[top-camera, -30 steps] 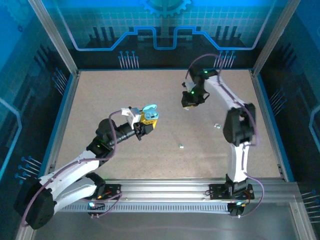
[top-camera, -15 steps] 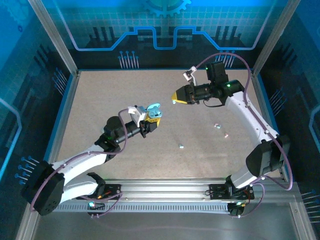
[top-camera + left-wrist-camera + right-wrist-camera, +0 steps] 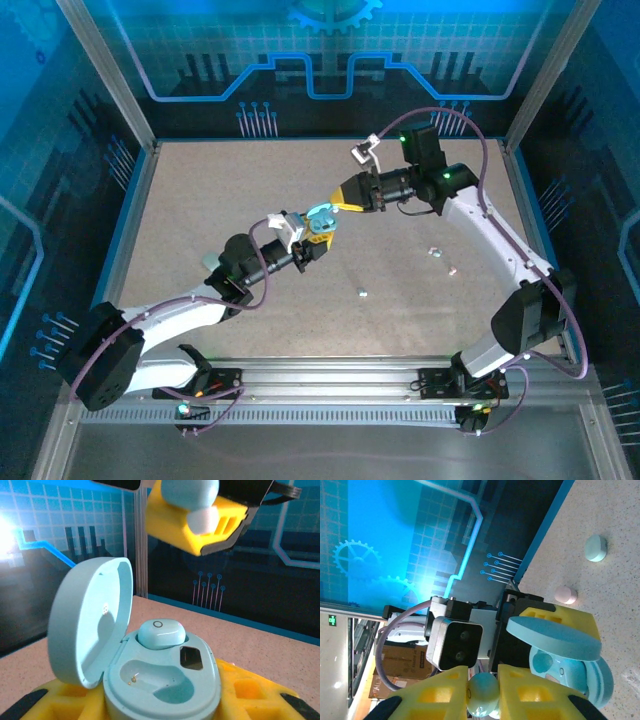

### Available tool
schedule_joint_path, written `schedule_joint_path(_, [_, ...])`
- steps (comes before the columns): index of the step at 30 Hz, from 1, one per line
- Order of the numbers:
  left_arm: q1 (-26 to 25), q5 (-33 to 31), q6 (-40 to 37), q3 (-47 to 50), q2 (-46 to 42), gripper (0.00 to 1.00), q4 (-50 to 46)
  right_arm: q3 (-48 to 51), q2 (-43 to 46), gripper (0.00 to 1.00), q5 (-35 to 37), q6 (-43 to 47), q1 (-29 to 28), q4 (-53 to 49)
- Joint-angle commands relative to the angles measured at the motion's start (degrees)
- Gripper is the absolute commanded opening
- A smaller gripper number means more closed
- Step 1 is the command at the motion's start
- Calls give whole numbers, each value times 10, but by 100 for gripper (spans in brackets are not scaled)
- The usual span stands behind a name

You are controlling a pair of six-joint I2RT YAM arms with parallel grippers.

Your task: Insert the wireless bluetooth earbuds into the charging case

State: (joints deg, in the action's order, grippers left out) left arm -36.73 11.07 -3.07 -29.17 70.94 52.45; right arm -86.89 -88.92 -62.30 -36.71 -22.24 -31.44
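Nearest, a loose earbud (image 3: 362, 293) lies on the desk (image 3: 200, 200) a little right of centre, toward the near edge. Two more small pieces (image 3: 434, 251) lie closer to the right edge. Above the desk's middle, the left jaws are closed partway on the case (image 3: 132, 652), holding it off the desk with the lid open. A seated earbud (image 3: 161, 632) fills the case's far socket, and the near socket (image 3: 150, 680) is empty. Just beyond and above, the right jaws are pinched almost closed on a held earbud (image 3: 482, 692), which hangs over the open case without touching it. By my judgement the task is about half done. What's left is to lower the held earbud into the near socket and release it.
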Motion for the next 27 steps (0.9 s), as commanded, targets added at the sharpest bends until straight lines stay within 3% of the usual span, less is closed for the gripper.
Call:
schedule_joint_path(1, [-7,-15,-19,-16,3,35,42,5,16,20,12,3,-17,-8])
schedule_joint_path(14, [-24,-29,-27,-26,22,36,67,-20,34,21,192,61,-79,-80])
schedule_joint_path(27, [-34,-40,-26,-32,25,37,67,-32,39,21,279,87,-117,-94])
